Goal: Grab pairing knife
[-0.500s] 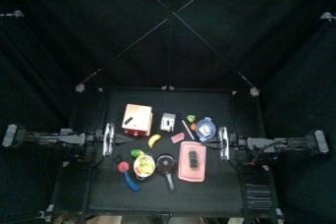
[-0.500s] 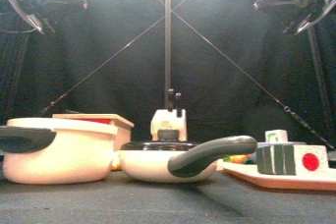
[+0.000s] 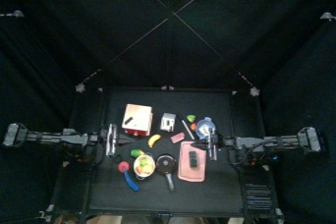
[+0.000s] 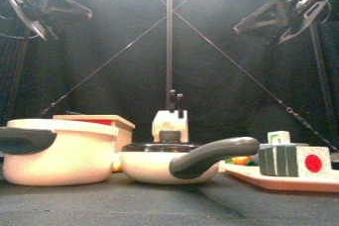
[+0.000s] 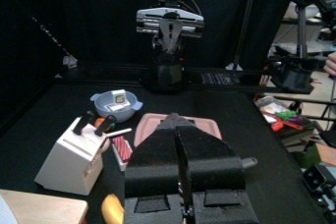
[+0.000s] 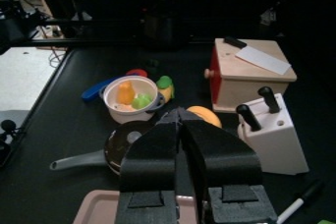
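Black paring knife handle (image 6: 264, 98) upright in white knife block (image 6: 274, 135); both pincers together, empty

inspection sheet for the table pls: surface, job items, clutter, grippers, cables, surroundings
Surface: black table, crowded in the middle.
Job's things: white knife block with black handles standing in it; one black-handled piece out, lying beside it.
Clutter: cream pot, pan, pink board, wooden box with a cleaver on top, bowl of toy food.
Grippers: left gripper and right gripper both shut, holding nothing, each at its own table side.
Cables: black ones along the arms and in the background.
Surroundings: black curtains; a room behind.
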Motion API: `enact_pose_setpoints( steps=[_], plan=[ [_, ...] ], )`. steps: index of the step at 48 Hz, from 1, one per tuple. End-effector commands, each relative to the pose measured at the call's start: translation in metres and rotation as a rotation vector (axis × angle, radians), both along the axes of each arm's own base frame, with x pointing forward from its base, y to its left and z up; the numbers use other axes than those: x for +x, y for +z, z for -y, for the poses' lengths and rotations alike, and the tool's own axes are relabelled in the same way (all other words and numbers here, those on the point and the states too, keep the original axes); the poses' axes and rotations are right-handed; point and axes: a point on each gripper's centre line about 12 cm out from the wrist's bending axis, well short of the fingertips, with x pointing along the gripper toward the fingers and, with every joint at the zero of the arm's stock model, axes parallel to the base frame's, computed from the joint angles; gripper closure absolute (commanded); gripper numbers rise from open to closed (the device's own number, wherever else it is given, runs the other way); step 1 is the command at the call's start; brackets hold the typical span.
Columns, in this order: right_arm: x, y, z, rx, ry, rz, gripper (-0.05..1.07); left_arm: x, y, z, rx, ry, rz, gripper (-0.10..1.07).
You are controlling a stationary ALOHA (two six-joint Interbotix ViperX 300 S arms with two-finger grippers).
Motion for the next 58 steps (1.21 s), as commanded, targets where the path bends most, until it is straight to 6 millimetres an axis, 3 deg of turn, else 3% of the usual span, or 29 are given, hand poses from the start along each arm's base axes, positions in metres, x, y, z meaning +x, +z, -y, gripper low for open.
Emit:
enact_pose_setpoints(
  steps=[1, 22, 36, 49, 58],
  plan=[
    [0.005, 0.012, 0.002, 0.002, -0.007, 0.029, 1.01, 0.006, 0.005, 0.000, -0.003, 0.001, 0.008, 0.91],
    [0.008, 0.009, 0.019, -0.002, -0.070, 0.047, 1.00, 0.022, -0.001, -0.002, 0.004, 0.012, 0.009, 0.66],
    [0.026, 0.002, 0.030, -0.014, -0.099, 0.022, 1.00, 0.035, -0.004, -0.016, 0.004, 0.067, 0.015, 0.62],
    [0.047, -0.008, 0.038, -0.042, -0.101, -0.031, 1.00, 0.052, -0.007, -0.043, 0.000, 0.169, 0.001, 0.63],
    [0.064, -0.021, 0.042, -0.080, -0.084, -0.083, 0.90, 0.067, -0.015, -0.058, -0.005, 0.216, 0.005, 0.64]
  ],
)
